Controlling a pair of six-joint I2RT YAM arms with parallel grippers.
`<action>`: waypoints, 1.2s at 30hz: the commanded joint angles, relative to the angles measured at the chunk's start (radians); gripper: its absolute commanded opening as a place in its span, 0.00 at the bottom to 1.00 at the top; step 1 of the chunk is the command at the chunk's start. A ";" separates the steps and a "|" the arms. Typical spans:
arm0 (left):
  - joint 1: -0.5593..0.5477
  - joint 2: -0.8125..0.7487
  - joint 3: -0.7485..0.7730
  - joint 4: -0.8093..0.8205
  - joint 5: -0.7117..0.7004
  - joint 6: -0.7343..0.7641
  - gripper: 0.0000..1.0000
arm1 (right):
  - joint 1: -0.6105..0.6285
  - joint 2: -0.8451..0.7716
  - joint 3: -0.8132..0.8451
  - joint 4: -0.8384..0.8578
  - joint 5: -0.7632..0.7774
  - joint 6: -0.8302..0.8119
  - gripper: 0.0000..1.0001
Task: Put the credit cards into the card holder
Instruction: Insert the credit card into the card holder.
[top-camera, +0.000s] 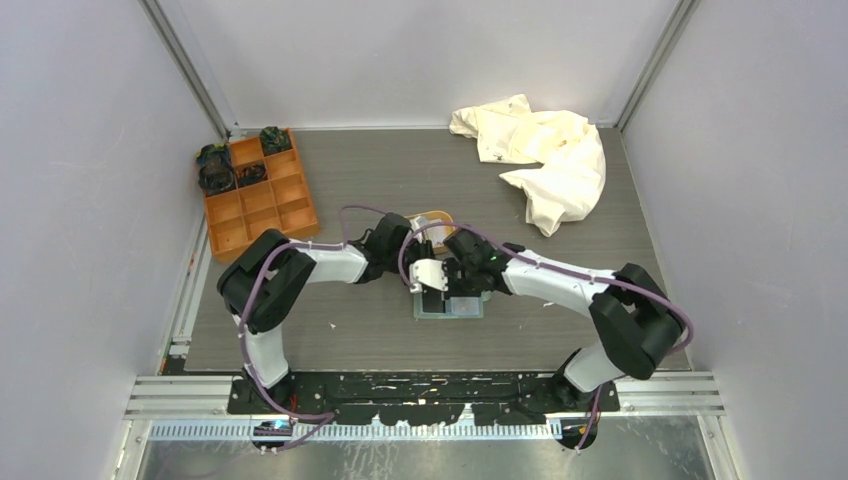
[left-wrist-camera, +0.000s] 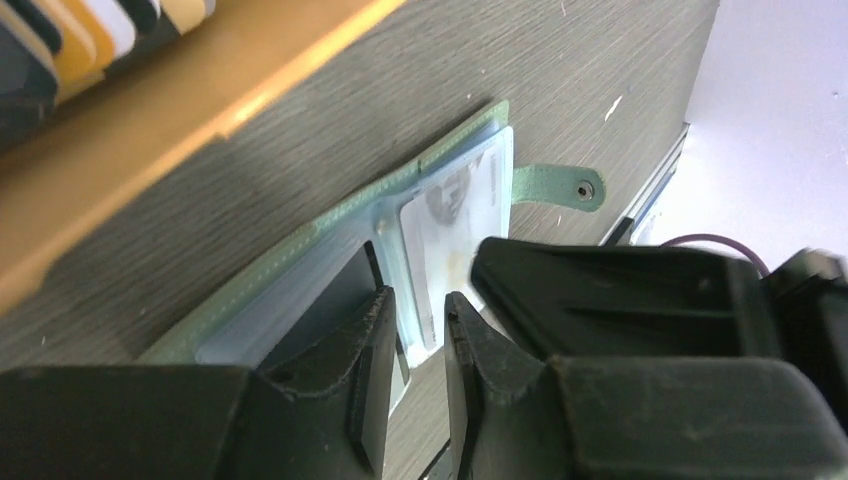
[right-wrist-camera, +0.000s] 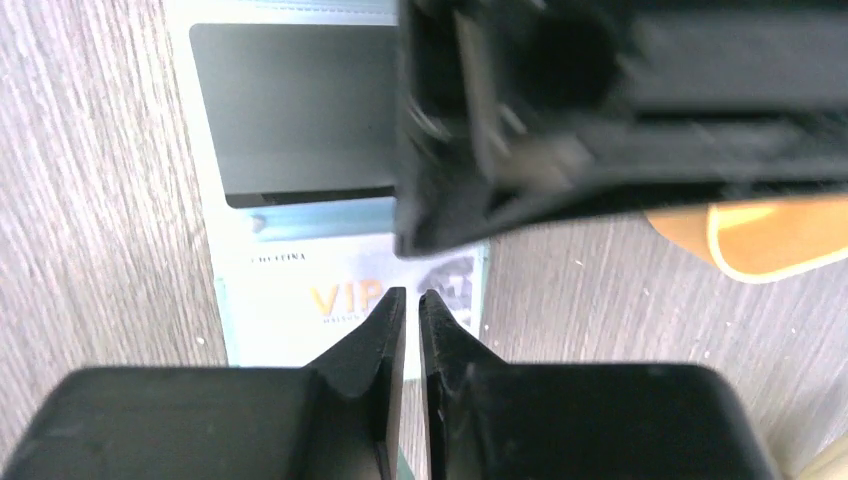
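Note:
The sage-green card holder (top-camera: 449, 308) lies open on the table between both arms, its snap tab (left-wrist-camera: 560, 186) pointing to the right. In its clear sleeves sit a black card (right-wrist-camera: 290, 110) and a grey-white card marked VIP (right-wrist-camera: 290, 300). In the left wrist view the same grey-white card (left-wrist-camera: 450, 215) and black card (left-wrist-camera: 335, 290) show. My left gripper (left-wrist-camera: 420, 300) hovers at the sleeves' edge, its jaws a small gap apart with nothing between them. My right gripper (right-wrist-camera: 412, 295) is over the VIP card, jaws nearly together and empty.
An oval tan tray (top-camera: 432, 222) with several more cards (left-wrist-camera: 80, 30) stands just behind the holder. An orange compartment box (top-camera: 258, 190) is at the back left. A crumpled white cloth (top-camera: 545, 155) lies at the back right.

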 joint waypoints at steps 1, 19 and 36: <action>0.001 -0.090 -0.021 -0.077 -0.031 0.040 0.26 | -0.052 -0.113 0.032 -0.051 -0.137 0.026 0.19; 0.000 -0.538 -0.307 0.048 -0.188 0.107 0.26 | -0.363 -0.191 0.090 -0.173 -0.755 0.413 0.40; 0.013 -0.631 -0.545 0.225 -0.298 0.056 0.46 | -0.530 0.120 0.137 -0.174 -0.708 0.929 0.40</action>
